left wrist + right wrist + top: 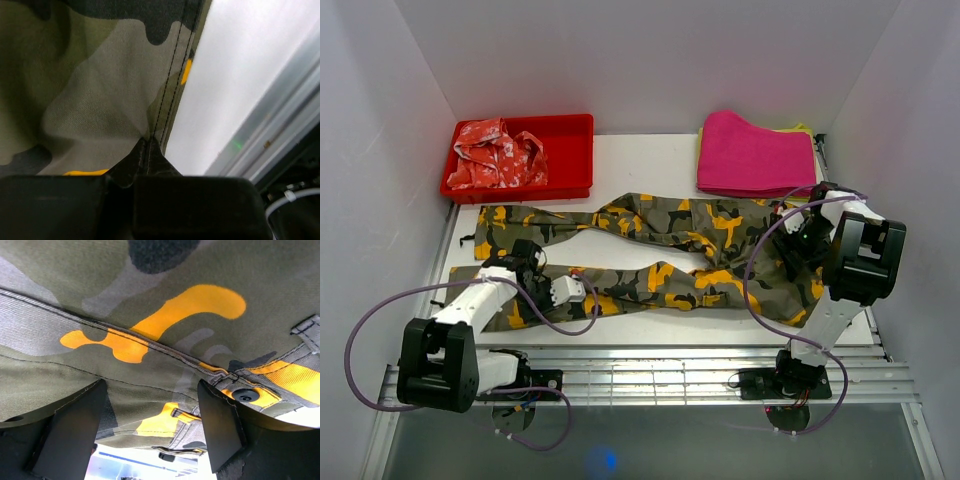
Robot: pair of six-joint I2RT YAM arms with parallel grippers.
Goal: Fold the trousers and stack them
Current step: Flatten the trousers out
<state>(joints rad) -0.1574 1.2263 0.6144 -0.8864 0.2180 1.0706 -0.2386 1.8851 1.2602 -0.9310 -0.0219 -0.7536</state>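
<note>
The camouflage trousers [660, 250] lie spread flat on the white table [650, 160], with the waist at the right and both legs pointing left. My left gripper [527, 263] is at the left end of the near leg. In the left wrist view it [134, 175] is shut on the trousers' stitched edge [100, 100], and the cloth is pulled into a peak between the fingers. My right gripper [792, 240] is over the waist. In the right wrist view it [150, 412] is open, fingers [75, 425] wide apart, with the waistband and its black button [245, 394] just ahead.
A red bin [572, 150] at the back left holds a red-and-white patterned garment [495, 155]. A folded pink cloth [755, 152] lies at the back right. A slatted metal rail [650, 368] runs along the table's near edge. White walls close in on both sides.
</note>
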